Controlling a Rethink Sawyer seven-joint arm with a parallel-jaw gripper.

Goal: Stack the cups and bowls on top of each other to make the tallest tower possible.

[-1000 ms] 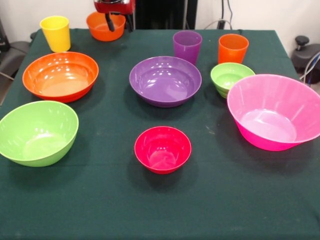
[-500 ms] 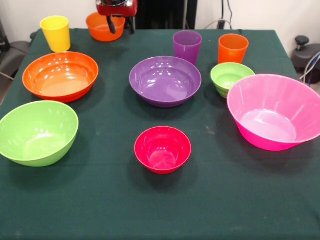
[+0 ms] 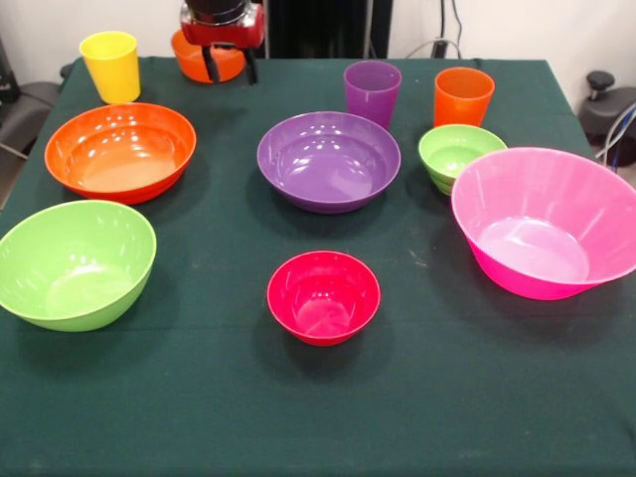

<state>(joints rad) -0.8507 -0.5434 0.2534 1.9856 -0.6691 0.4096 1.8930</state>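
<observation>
1. Table (image 3: 298, 427) under dark green cloth; pale wall behind, cables at the far right corner.
2. Gripper (image 3: 228, 66) cut off by the top edge; only red housing and dark fingers (image 3: 211, 64) visible.
3. Small orange bowl (image 3: 204, 58) at the far edge, left of centre, partly hidden behind the housing; one finger inside the bowl, the other beyond its rim. Grip on the rim: cannot tell.
4. Small red-magenta bowl (image 3: 323, 297) alone near the front centre, well apart from the gripper.

Dark green tablecloth (image 3: 199, 417), pale wall (image 3: 517, 25) behind, cables (image 3: 447, 40) hanging, even light.
</observation>
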